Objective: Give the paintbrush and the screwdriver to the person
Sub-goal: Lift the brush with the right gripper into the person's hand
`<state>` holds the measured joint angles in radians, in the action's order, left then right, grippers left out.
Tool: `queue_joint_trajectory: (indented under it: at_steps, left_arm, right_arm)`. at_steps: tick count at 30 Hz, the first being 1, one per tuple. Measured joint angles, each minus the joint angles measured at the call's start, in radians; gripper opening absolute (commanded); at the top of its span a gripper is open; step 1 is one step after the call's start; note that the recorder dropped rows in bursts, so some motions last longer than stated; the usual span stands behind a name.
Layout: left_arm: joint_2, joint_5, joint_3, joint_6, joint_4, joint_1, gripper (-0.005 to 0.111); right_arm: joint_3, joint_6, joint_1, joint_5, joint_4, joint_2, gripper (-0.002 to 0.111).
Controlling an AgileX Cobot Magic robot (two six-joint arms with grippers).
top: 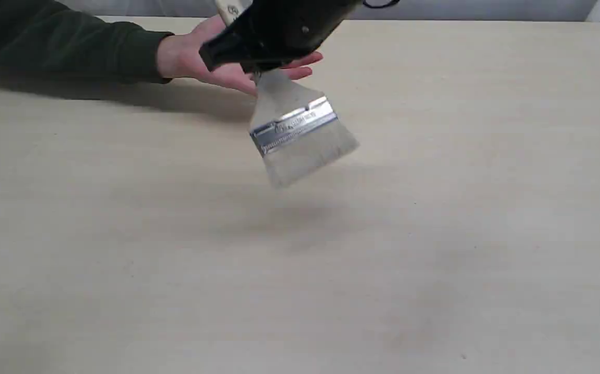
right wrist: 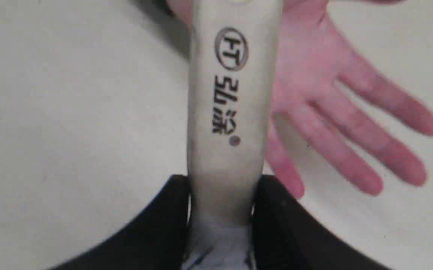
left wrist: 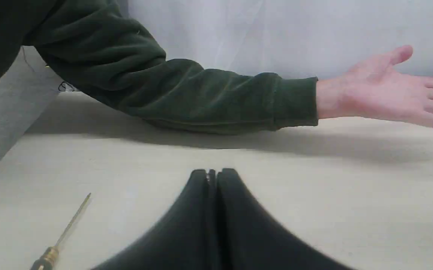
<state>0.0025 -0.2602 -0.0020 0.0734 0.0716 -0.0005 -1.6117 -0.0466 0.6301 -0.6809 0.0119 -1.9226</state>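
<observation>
The wide flat paintbrush (top: 294, 130), with a cream handle, bright metal ferrule and whitish bristles, hangs in the air over the far part of the pale beige worktop (top: 435, 259). It is tilted, bristles lowest. The black right gripper (top: 258, 70) is clamped across the handle just above the ferrule, jaws partly closed on it. The handle's free end reaches over the person's bare hand (top: 201, 57), which lies open, palm up, near the far edge; whether wood and palm touch cannot be told.

The slim screwdriver (left wrist: 70, 225), with a steel shaft and gold collar, lies flat on the worktop near a side edge, well below and to the left of the black left gripper (left wrist: 212, 174), whose jaws are pressed together with nothing between them.

The main risk, I judge, is letting go too soon: the fingers are spread, not curled round the handle, and the heavy bristle end would tip the brush down onto the worktop. It could also swivel in the narrow grip.

Room is ample: the near and right-hand stretches show nothing in the way. Only the dark green sleeve (left wrist: 186, 97) along the far edge hems the left side.
</observation>
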Motion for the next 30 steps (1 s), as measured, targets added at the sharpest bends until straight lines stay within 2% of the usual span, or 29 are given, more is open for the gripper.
queue_joint_trajectory:
  at_steps: [11,30]
  left_arm:
    - [0.000,0.000,0.000,0.000,0.000,0.000,0.000]
    - [0.000,0.000,0.000,0.000,0.000,0.000,0.000]
  right_arm:
    - [-0.195,-0.125,-0.002,0.014,0.169,-0.119,0.005]
    - [-0.528,-0.146,-0.092,0.006,0.189,-0.409,0.005]
